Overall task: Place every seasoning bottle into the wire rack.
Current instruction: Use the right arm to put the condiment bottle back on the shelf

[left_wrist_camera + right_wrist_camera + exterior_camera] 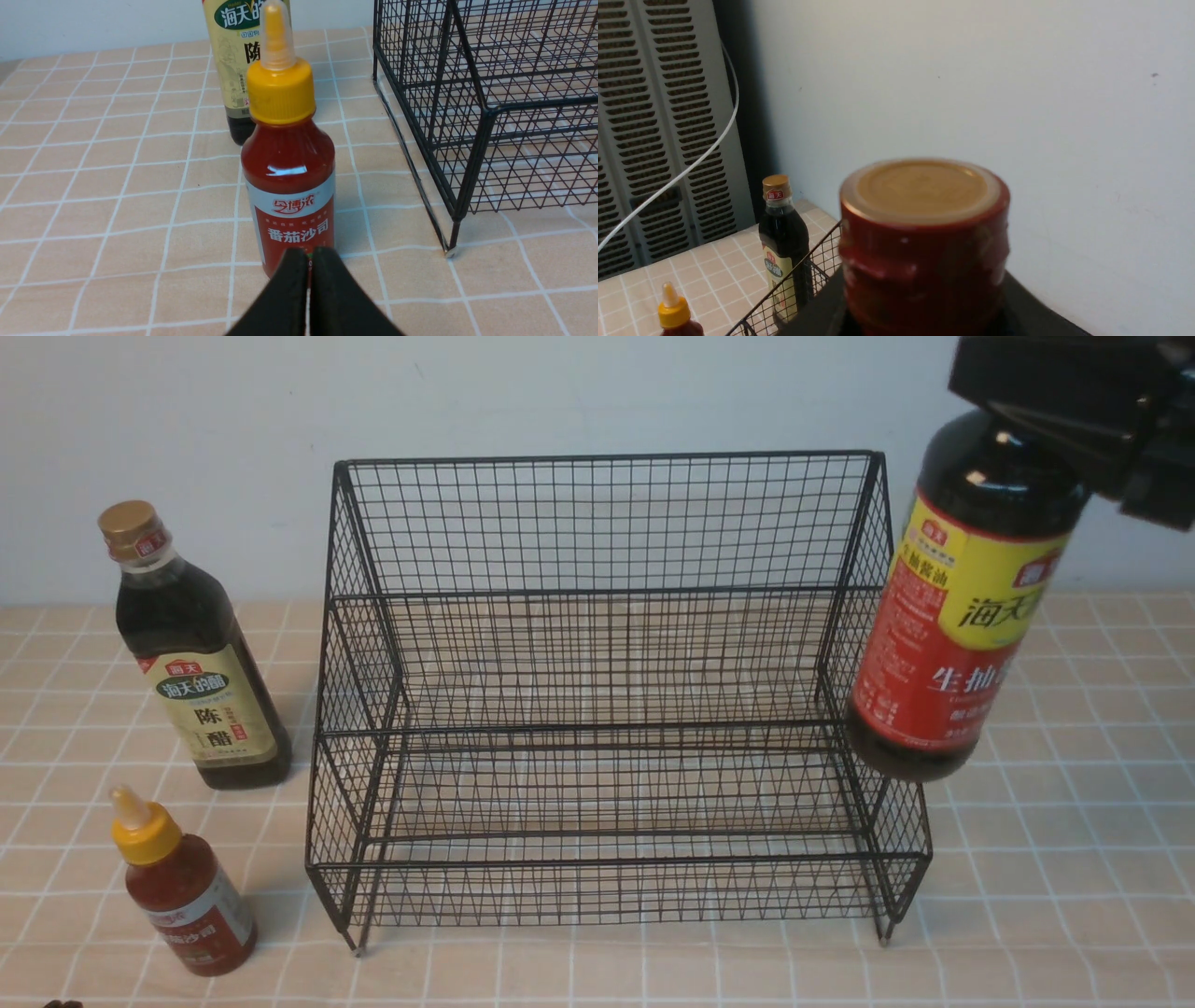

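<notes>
Black wire mesh forms the two-tier rack [607, 523], which stands in the middle of the peach tiled table [1074, 859] with its tall back toward the far edge; both tiers hold nothing. The right gripper [1055, 411] is clenched around the top of the dark bottle with the red-yellow label [962, 616]. It holds that bottle tilted and clear of the table toward the right edge. The bottle's base shows against the rack's right side wall, and whether it touches the wire cannot be told. The tall dark bottle with the gold cap [196, 653] stands upright on the table between the rack and the left edge. The small red-sauce squeeze bottle [182, 887] stands upright nearer the near-left corner, just in front of it. The left gripper [309, 289] is low before the squeeze bottle, its fingers [285, 298] pressed together on nothing. Whether they touch the bottle cannot be told.
</notes>
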`<state>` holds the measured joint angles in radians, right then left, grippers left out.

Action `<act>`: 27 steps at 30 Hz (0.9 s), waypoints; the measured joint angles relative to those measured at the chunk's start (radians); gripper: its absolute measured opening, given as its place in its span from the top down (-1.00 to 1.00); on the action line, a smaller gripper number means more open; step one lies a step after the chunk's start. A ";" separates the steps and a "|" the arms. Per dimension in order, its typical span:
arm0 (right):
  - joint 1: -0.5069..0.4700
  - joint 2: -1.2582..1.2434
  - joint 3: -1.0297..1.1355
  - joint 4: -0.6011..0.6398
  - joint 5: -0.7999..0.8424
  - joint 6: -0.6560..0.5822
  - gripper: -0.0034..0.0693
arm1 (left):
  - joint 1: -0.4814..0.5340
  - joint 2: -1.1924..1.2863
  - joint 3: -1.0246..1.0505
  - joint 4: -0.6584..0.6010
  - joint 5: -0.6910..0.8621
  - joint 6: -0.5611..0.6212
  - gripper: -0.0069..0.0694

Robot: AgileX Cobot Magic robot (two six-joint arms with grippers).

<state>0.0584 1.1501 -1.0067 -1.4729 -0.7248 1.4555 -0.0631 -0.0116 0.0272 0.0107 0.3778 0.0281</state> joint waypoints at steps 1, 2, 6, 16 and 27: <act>0.023 0.009 -0.002 0.022 0.032 -0.030 0.17 | 0.000 0.000 0.000 0.000 0.000 0.000 0.84; 0.042 0.017 -0.005 0.034 0.056 -0.051 0.17 | 0.000 0.000 0.000 0.000 0.000 0.000 0.84; 0.114 0.057 -0.039 0.092 0.168 -0.130 0.17 | 0.000 0.000 0.000 0.000 0.000 0.000 0.84; 0.183 0.236 -0.147 0.141 0.246 -0.157 0.17 | 0.000 0.000 0.000 0.000 0.000 0.000 0.84; 0.183 0.367 -0.147 0.125 0.241 -0.156 0.17 | 0.000 0.000 0.000 0.000 0.000 0.000 0.84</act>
<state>0.2413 1.5167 -1.1535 -1.3476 -0.4842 1.2998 -0.0631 -0.0116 0.0272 0.0107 0.3778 0.0281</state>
